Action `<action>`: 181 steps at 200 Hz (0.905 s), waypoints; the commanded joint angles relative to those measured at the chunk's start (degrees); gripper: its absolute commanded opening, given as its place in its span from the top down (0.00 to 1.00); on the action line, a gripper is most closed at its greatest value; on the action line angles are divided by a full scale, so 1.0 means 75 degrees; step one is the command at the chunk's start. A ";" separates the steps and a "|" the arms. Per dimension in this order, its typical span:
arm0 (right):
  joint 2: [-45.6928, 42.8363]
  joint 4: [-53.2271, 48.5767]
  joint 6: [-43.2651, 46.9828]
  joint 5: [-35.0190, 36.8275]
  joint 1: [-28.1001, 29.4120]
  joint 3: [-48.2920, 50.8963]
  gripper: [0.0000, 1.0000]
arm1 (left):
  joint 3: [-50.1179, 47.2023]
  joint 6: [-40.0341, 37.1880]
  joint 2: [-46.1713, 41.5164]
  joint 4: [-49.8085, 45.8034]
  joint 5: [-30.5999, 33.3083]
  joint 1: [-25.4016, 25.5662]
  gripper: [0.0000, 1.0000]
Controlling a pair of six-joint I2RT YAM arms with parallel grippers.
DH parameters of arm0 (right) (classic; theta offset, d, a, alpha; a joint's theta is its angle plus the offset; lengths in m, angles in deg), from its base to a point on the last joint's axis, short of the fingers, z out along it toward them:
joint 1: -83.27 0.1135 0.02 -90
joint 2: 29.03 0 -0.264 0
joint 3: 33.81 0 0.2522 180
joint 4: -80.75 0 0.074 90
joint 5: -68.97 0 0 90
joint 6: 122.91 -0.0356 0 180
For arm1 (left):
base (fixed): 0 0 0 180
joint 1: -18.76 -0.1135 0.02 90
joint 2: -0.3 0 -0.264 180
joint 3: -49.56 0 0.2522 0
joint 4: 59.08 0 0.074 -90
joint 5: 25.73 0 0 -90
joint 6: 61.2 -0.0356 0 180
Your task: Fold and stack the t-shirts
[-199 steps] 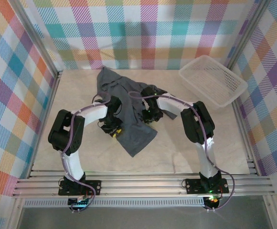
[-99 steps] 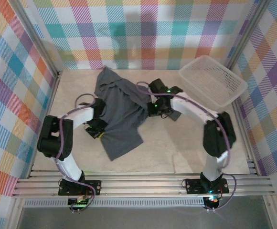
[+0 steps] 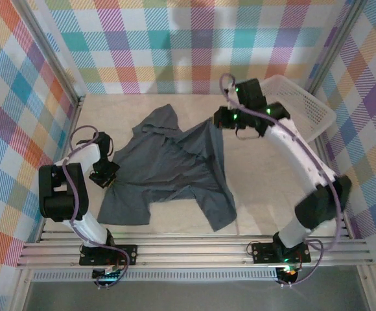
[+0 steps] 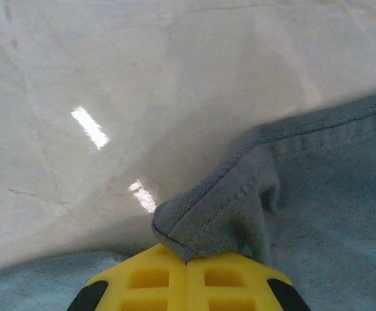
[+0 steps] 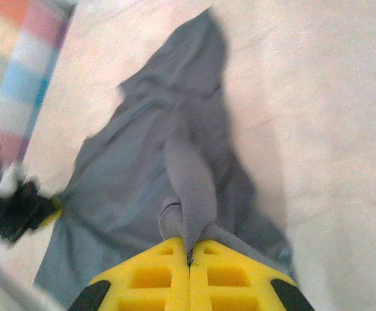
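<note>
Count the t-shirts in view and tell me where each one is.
1. The t-shirt lies spread across the middle of the table, with one edge pinched in the left gripper and another in the right gripper. Its folds could hide another.

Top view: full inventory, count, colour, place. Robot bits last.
t-shirt: 1, dark slate-grey, crumpled across mid-table, held at two ends
basket: 1, white lattice, far right corner
table: 1, pale beige, under everything
walls: 3, multicolour plaid, left, back, right
left gripper: 1, black with yellow pads, shut on t-shirt at left
right gripper: 1, black with yellow pads, shut on t-shirt near basket
</note>
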State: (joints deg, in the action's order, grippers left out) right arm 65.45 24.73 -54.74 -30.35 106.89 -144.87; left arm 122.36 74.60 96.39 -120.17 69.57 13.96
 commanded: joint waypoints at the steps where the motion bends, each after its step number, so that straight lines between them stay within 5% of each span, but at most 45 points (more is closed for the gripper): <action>1: 0.1685 0.0373 -0.0524 0.0503 -0.0937 -0.1191 1.00 | 0.0283 0.0153 0.0241 0.0088 -0.0425 0.0071 1.00; 34: 0.4321 -0.1115 -0.0914 0.0584 -0.1686 -0.4627 1.00 | 0.0720 0.0241 0.0440 0.0018 -0.0495 0.0329 1.00; 54: 0.5659 -0.2712 -0.0841 0.0791 -0.1702 -0.7087 0.64 | 0.0799 0.0327 0.0407 -0.0006 -0.0593 0.0433 1.00; 73: 0.5617 -0.3264 -0.0875 0.1049 -0.1622 -0.7445 0.51 | 0.0727 0.0317 0.0310 -0.0019 -0.0702 0.0550 1.00; 92: 0.4371 -0.2890 -0.0950 0.1577 -0.1392 -0.5598 0.47 | 0.0529 0.0315 0.0162 -0.0006 -0.0797 0.0623 1.00; 130: 0.0611 -0.0922 -0.1929 0.1145 -0.1018 0.0952 0.49 | 0.0330 0.0166 -0.0062 -0.0086 -0.0719 0.0628 1.00; 181: -0.1463 -0.1210 -0.1861 0.0247 0.0438 0.5093 0.36 | 0.0617 -0.0118 -0.0016 -0.0234 -0.0693 0.0628 1.00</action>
State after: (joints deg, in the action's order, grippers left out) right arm 55.92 15.29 -67.39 -23.05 106.67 -116.74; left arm 125.62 75.21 97.55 -119.42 64.47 18.27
